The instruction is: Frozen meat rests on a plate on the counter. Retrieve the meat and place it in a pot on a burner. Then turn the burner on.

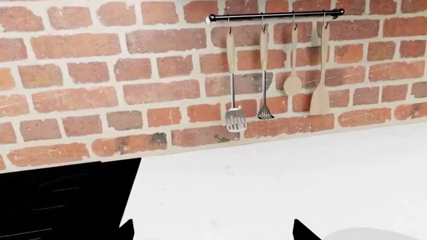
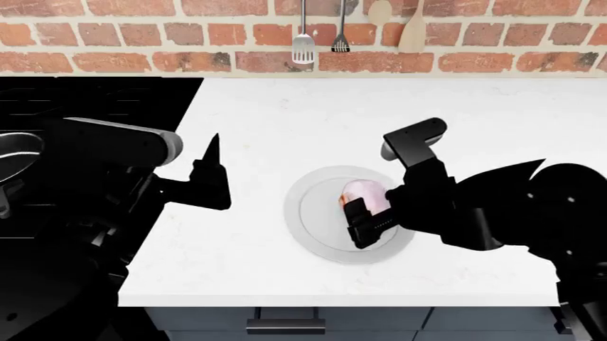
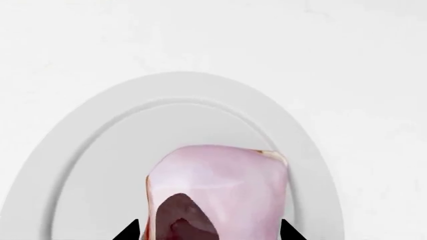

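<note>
Closest to the robot: blue-grey cabinet front with a black handle (image 2: 284, 326) under the table edge. On the white table (image 2: 474, 114) sits the light-grey plate (image 2: 318, 234), near the front edge, right of centre. Meat (image 2: 365, 193) is on the plate, pale pink with a dark reddish patch facing the right wrist camera.

Right end effector (image 2: 365, 213) is down over the plate, fingers apart with one black tip on each side of the meat (image 3: 217, 190); right wrist view shows both tips beside the lump, contact not clear, so not clamped as far as I can tell. Meat's underside isn't visible.

Left end effector (image 2: 210, 174) hovers over the table's left edge, well apart from the plate. Left wrist view shows its two tips spread with nothing between them.

Pot (image 2: 14, 160) is at far left on the black stove (image 2: 95, 99), only its steel rim showing, partly behind the left arm.

Farthest: brick wall with a rail (image 1: 277, 15) carrying a slotted spatula (image 1: 235, 119), a masher (image 1: 265, 111), a wooden spoon (image 1: 293, 82) and a wooden spatula (image 1: 320, 100).
</note>
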You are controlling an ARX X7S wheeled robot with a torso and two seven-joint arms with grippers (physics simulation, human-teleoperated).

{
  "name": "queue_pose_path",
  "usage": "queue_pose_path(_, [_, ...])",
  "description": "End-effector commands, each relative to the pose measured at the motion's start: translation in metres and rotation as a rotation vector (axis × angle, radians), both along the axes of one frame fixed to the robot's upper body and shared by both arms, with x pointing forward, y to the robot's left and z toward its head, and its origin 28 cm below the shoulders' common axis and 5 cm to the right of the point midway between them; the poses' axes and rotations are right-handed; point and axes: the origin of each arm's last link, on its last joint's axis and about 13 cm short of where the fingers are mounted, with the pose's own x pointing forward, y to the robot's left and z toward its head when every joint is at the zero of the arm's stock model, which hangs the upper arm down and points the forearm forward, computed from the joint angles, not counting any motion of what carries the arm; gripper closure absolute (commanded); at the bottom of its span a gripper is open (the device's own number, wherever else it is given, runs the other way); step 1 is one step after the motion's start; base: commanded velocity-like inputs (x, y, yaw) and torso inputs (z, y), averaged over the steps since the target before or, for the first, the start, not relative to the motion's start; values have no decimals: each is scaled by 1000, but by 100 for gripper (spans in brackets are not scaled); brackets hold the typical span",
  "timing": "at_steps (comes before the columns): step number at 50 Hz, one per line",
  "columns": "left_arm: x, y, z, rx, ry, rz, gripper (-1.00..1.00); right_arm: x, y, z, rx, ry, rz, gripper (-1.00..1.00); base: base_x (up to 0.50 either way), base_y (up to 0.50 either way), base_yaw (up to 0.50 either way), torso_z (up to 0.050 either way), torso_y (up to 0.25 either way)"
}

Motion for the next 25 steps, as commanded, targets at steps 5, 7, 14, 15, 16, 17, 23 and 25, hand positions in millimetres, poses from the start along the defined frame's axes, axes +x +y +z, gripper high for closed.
queue_pose_path(5, [-1,0,0,-9,-1,2,-100,0,0,1,-4,-10,-28,100,0,0,0,0,0])
queue_pose_path(7, [-3,0,1,-11,-4,2,-100,-2,1,2,-7,-17,-31,100,0,0,0,0,0])
queue_pose_path(14, [-9,1,5,-18,-19,2,-100,-9,2,10,-19,-50,-43,100,0,0,0,0,0])
queue_pose_path(15, [-11,2,6,-19,-22,3,-100,-10,2,12,-20,-57,-44,100,0,0,0,0,0])
queue_pose_path(16, [-13,2,7,-20,-27,3,-100,-12,2,15,-21,-67,-45,100,0,0,0,0,0])
queue_pose_path(17, [-15,2,8,-22,-31,4,-100,-15,2,17,-21,-76,-45,100,0,0,0,0,0])
queue_pose_path(23, [-29,4,18,-30,-69,5,-100,-30,4,36,-21,-141,-45,100,0,0,0,0,0])
queue_pose_path(25, [-34,5,21,-35,-84,5,-100,-37,5,44,-21,-166,-41,100,0,0,0,0,0])
